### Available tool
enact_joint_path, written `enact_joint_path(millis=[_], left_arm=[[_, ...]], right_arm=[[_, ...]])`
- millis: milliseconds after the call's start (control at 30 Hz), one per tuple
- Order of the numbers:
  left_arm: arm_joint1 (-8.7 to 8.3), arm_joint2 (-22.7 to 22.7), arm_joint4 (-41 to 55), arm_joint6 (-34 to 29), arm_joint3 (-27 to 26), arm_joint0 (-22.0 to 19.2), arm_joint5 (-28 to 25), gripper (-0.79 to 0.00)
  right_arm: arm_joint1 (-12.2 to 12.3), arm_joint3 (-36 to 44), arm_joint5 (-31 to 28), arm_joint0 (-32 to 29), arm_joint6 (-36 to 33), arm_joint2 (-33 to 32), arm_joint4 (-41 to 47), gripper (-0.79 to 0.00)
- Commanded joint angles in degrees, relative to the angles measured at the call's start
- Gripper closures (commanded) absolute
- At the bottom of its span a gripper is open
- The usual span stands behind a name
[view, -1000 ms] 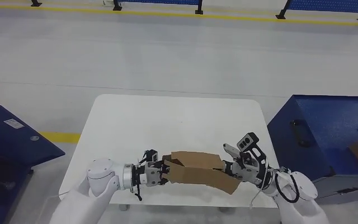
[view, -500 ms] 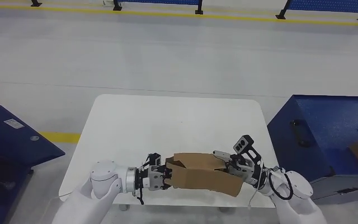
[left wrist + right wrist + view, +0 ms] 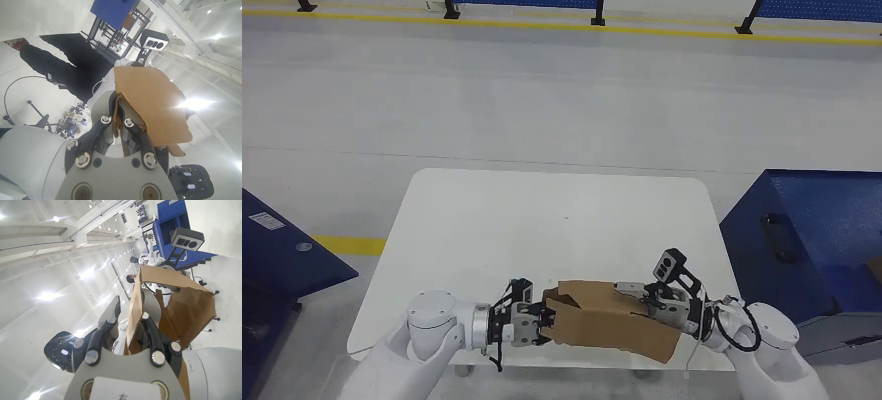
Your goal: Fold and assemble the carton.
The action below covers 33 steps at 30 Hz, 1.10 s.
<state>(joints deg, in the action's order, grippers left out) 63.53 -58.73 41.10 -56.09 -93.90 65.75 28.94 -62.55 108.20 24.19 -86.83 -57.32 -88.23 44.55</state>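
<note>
My left gripper (image 3: 540, 323) pinches one end of the brown carton (image 3: 607, 320), my right gripper is still closing on the other, and the carton is between them over the near edge of the bench (image 3: 542, 220). A second ago it hung farther in over the bench. Both grippers have since drawn together and back toward that edge, leaving the carton partly open.

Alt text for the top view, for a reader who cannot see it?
Two robot arms have a brown carton between them at the near edge of a white table, the left gripper clamped on one end, the right gripper still closing on the other.
</note>
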Motion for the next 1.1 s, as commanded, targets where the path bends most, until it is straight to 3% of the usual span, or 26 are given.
enact_joint_path(millis=[0,33,233,267,300,333,567,667,833,900,1067], left_arm=[[-0.03,0.1,0.0,0.0,-0.1,0.0,0.1,0.000],[-0.05,0.1,-0.1,0.0,-0.1,-0.1,0.1,0.000],[-0.15,0.3,-0.1,0.2,-0.1,-0.2,0.3,0.000],[-0.18,0.2,-0.1,0.4,-0.1,-0.3,0.4,-0.286],[-0.21,0.1,-0.1,0.5,-0.1,-0.3,0.4,-0.720],[-0.22,-0.2,0.4,0.7,-0.1,-0.3,0.1,-0.785],[-0.83,-4.9,2.9,2.1,-0.2,0.7,-2.6,-0.785],[-1.07,-8.2,3.4,5.0,-0.6,1.8,-8.0,-0.785],[-1.08,-8.6,3.5,5.5,-0.7,2.0,-8.9,-0.785],[-1.07,-8.7,3.5,5.6,-0.9,2.0,-9.2,-0.785],[-1.68,-14.3,0.4,7.9,-7.5,6.2,-21.7,-0.785]], right_arm=[[0.1,-0.1,0.3,0.1,0.3,0.2,-0.4,-0.105],[0.1,-0.1,0.3,0.2,0.5,0.4,-0.7,0.000],[0.5,-0.5,0.7,0.7,1.1,1.0,-2.0,0.000],[0.5,-0.6,0.4,0.8,1.3,0.9,-1.9,0.000],[0.5,-0.7,-0.1,0.9,1.5,0.7,-1.7,0.000],[0.5,-0.9,-0.6,1.1,1.8,0.5,-1.3,0.000],[0.5,-4.0,-2.9,3.6,4.6,-1.3,1.6,0.000],[0.5,-4.0,-2.9,3.6,4.6,-1.3,1.6,0.000],[0.5,-4.0,-2.9,3.6,4.6,-1.3,1.6,0.000],[0.5,-3.5,-6.1,3.6,6.6,-1.2,-0.9,0.000],[0.6,-3.8,-17.6,2.8,4.3,-0.6,-7.5,0.000]])
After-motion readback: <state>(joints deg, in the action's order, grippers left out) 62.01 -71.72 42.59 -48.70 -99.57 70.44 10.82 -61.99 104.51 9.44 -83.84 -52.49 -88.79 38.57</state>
